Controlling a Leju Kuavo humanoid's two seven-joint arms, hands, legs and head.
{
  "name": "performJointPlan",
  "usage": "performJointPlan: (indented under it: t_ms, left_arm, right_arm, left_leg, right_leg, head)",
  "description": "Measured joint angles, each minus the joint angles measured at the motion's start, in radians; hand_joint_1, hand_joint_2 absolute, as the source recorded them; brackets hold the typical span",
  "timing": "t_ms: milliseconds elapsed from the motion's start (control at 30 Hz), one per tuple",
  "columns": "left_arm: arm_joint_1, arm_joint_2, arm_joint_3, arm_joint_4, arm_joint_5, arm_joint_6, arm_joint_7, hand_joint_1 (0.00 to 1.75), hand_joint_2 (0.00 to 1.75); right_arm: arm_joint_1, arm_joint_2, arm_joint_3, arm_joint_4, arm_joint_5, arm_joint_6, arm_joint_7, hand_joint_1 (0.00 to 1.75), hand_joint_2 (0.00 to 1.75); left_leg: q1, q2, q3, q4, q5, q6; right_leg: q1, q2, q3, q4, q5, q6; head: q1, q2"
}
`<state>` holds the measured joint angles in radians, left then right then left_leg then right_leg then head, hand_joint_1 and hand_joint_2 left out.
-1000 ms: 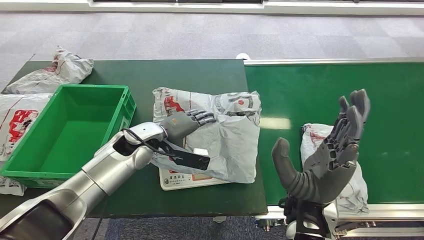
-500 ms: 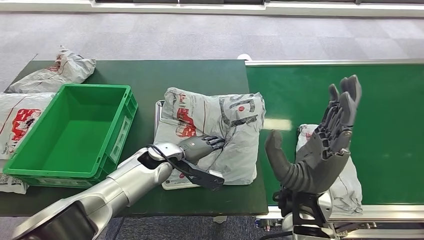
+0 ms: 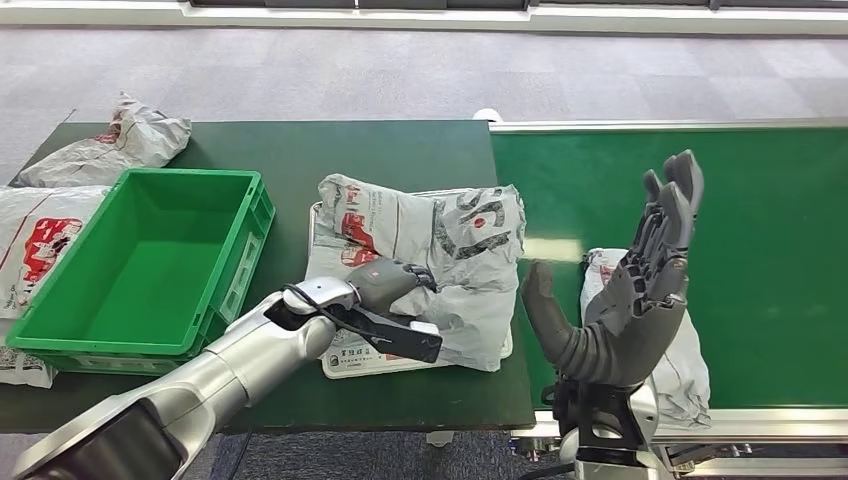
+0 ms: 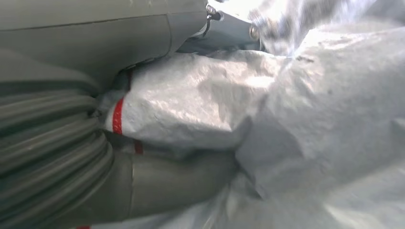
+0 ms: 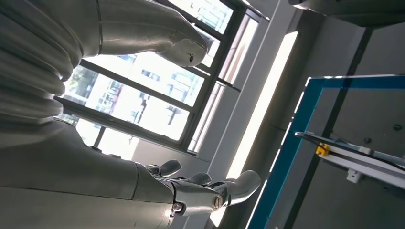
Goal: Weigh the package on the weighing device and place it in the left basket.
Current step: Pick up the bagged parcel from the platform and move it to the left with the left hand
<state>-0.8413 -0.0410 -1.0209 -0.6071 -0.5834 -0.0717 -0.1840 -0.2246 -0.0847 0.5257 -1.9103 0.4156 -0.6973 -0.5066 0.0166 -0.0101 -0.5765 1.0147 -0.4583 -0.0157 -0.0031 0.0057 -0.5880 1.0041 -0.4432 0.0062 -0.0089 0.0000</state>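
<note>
Head view: crinkly grey plastic package (image 3: 440, 260) slumped on flat white weighing device (image 3: 345, 358), beside boxy green basket (image 3: 140, 262). Left hand (image 3: 388, 283) clutching package edge. Right hand (image 3: 640, 290) raised, fingers spread wide, holding nothing.
Left wrist view: thumb (image 4: 181, 183) buried in wrinkled film.

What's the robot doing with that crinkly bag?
The robot's left hand is gripping a grey plastic mail package that lies on a flat weighing scale on the dark green table. Its right hand is raised, open and holding nothing. A green basket sits to the left with nothing in it, so the package hasn't gone in yet. Another package waits on the green conveyor belt.
</note>
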Motion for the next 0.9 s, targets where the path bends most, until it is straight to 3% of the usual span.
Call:
performJointPlan:
  t_ms: [300, 600, 767, 900]
  left_arm:
    - [0.076, 0.16, 0.165, -0.362, 0.05, -0.04, 0.046, 1.75, 1.75]
    - [0.198, 0.327, 0.308, -0.741, 0.122, -0.069, 0.041, 1.75, 1.75]
    - [0.218, 0.39, 0.37, -0.861, -0.035, 0.019, 0.062, 1.75, 1.75]
    - [0.209, 0.437, 0.418, -0.862, -0.173, 0.085, 0.086, 1.75, 1.75]
  right_arm:
    - [0.054, 0.0, -0.009, -0.051, 0.055, 0.0, 0.024, 0.0, 1.75]
    - [0.172, -0.018, -0.069, -0.109, 0.025, -0.001, -0.056, 0.0, 1.75]
    - [0.212, -0.019, -0.093, -0.125, 0.027, -0.001, -0.074, 0.0, 1.75]
    - [0.238, -0.019, -0.11, -0.134, 0.025, -0.001, -0.087, 0.0, 1.75]
  left_leg:
    - [0.0, 0.0, -0.003, -0.001, 0.001, -0.002]
    - [0.0, 0.001, -0.007, -0.002, 0.001, -0.002]
    - [0.0, 0.001, -0.007, -0.002, 0.001, -0.002]
    - [0.0, 0.002, -0.007, -0.002, 0.001, -0.002]
  right_leg:
    - [0.0, 0.001, -0.004, 0.001, 0.0, -0.002]
    - [0.0, 0.001, -0.009, 0.001, -0.001, -0.002]
    - [0.0, 0.001, -0.009, 0.001, -0.001, -0.002]
    - [0.0, 0.001, -0.01, 0.001, -0.001, -0.002]
  head:
    - [0.0, 0.0]
    - [0.0, 0.0]
    - [0.0, 0.0]
    - [0.0, 0.0]
